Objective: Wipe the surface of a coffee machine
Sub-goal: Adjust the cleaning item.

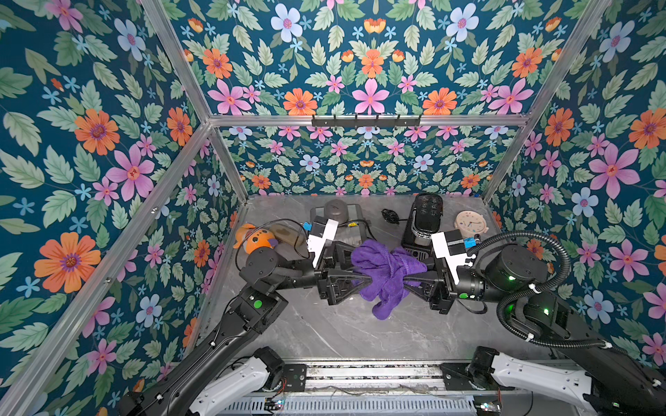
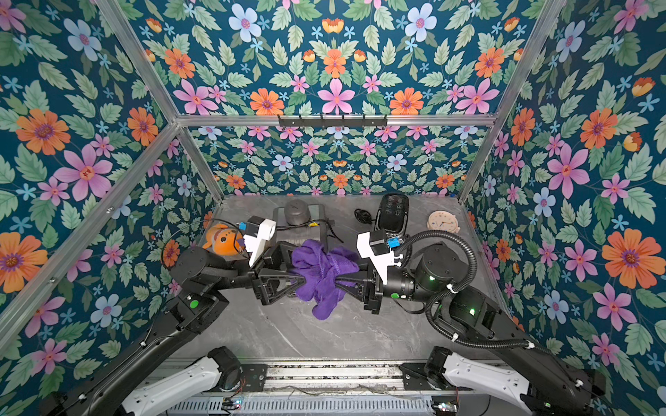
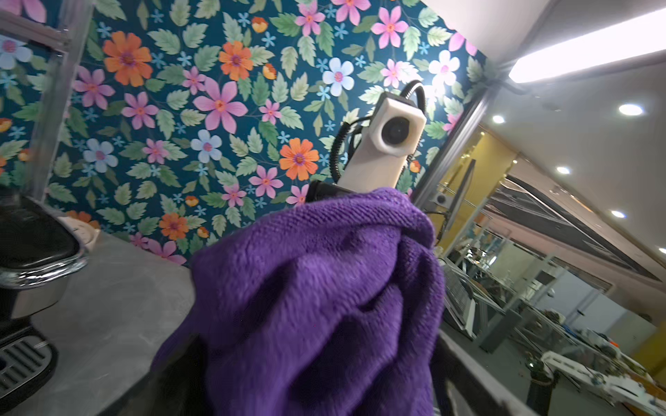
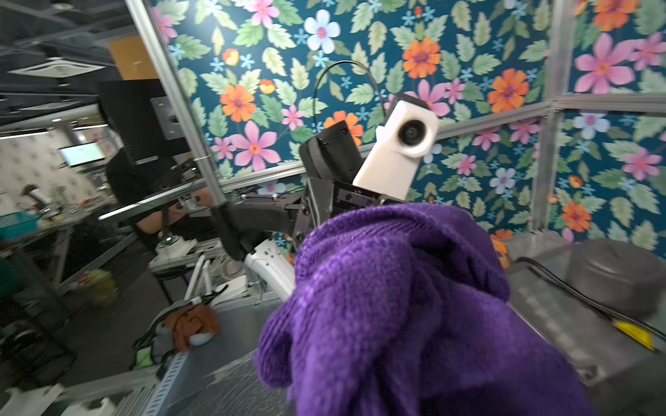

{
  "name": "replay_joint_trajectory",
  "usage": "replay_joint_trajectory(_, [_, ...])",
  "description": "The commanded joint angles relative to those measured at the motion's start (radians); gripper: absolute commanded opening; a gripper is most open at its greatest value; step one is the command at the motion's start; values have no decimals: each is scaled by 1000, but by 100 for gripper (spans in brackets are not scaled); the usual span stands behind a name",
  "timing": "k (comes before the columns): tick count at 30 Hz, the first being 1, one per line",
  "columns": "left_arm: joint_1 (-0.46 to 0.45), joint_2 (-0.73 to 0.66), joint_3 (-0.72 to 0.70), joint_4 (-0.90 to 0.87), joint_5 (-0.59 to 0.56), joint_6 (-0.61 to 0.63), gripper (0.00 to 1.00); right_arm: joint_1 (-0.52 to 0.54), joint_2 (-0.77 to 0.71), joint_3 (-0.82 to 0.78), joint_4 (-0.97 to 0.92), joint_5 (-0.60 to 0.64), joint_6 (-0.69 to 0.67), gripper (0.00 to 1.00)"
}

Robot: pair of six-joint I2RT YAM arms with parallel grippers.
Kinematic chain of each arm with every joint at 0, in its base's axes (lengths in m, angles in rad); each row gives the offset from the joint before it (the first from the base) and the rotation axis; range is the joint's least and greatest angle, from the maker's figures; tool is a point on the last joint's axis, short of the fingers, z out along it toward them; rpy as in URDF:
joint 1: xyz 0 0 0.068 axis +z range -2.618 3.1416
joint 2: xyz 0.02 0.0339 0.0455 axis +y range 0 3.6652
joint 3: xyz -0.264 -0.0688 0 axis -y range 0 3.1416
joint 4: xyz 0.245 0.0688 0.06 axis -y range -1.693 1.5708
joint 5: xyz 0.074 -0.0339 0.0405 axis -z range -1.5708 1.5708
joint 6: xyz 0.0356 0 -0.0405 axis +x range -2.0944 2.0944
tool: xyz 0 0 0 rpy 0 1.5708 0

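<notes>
Checking handling, Mo: where's the purple terry cloth (image 1: 385, 273)?

Mo: Bunched in the air over the grey marble tabletop (image 1: 324, 335), near the black-and-chrome coffee machine (image 1: 423, 219). Right gripper (image 1: 411, 281) clenched on 1 fold. Left gripper (image 1: 355, 268) spread, cloth only draped. Soft, light, floppy, not fragile. I'd judge a pinch on a thick bunch holds best, leaving a flat pad for wiping.

cloth (image 1: 385, 270) hides left pincer (image 1: 355, 269), right pincer (image 1: 418, 273) tips; coffee machine (image 3: 32, 248) cropped at wrist-view edge

Left end effector (image 1: 356, 270) apparently spread wide, facing pinched right end effector (image 1: 410, 278).
</notes>
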Motion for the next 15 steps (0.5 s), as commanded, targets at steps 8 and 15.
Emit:
replay_joint_trajectory(8, [-106,13,-32,172,23,73,60,0,44,17,58,-83,-25,0])
replay_joint_trajectory(15, [-105,-78,-56,53,-273,164,0,-2,44,-10,28,114,11,41])
